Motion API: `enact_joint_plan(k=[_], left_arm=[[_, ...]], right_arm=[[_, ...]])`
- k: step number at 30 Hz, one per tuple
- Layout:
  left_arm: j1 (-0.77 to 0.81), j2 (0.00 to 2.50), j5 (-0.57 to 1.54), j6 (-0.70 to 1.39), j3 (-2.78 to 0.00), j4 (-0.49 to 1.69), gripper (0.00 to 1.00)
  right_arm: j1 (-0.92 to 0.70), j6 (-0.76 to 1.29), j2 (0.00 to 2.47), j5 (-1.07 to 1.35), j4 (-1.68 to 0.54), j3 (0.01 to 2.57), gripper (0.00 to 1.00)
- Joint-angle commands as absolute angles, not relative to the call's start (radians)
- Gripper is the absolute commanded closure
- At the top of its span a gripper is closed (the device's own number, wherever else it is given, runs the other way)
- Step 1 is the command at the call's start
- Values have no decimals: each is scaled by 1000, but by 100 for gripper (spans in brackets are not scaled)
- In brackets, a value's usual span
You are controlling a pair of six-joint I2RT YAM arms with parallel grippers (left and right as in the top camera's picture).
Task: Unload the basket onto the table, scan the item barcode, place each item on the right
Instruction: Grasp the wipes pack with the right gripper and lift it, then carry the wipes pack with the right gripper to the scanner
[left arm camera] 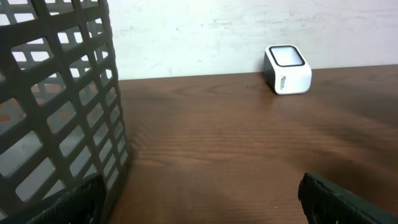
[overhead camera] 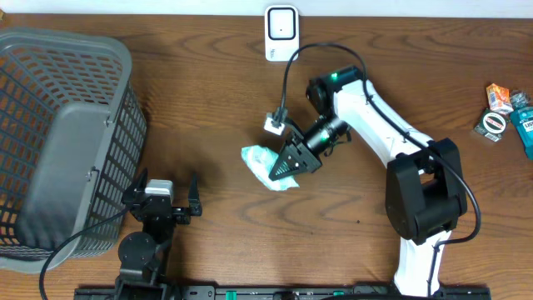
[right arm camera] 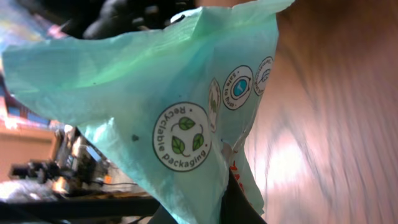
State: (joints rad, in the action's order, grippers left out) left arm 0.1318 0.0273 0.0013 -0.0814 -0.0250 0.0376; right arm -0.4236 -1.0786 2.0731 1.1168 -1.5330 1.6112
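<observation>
Pouch [overhead camera: 265, 165] was mid-table, short of scanner [overhead camera: 281, 32] — right gripper [overhead camera: 287, 169] pinched its edge. Looked light, floppy, slick film; best held by seam, barcode clear. Left gripper [overhead camera: 165, 193] spread wide, empty.

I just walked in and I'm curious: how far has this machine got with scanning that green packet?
Done: the pick-up, since the right hand is shut on the green packet. In hand: getting it to the white scanner at the far edge of the table; the two are well apart. Left: the scan itself. The right wrist view shows no barcode, only recycling marks.
</observation>
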Motion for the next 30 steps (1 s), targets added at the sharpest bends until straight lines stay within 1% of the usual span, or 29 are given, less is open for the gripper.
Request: enact_joint_plan(k=[1,5,9,21,27,30], left_arm=[[130,25,-12,-76,-4,73,2],[130,25,-12,-76,-4,73,2],[130,25,-12,-76,-4,73,2],[130,25,-12,-76,-4,73,2],[130,25,-12,-76,-4,73,2],[130,25,-12,-76,-4,73,2]], right_arm=[[-431,-1497,2069,1298,-1535,1536,99],[-432,-1692,2069,1398,-1533,1460,99],[-432,-1771,2069,1505,-1533,1422,99],[-430,-1771,2069,1457,-1527,1419,99],[-416,-1767,2069,1342,-1459,1422,99],[-379,-1702,2069,1327,-1458,1452,99]])
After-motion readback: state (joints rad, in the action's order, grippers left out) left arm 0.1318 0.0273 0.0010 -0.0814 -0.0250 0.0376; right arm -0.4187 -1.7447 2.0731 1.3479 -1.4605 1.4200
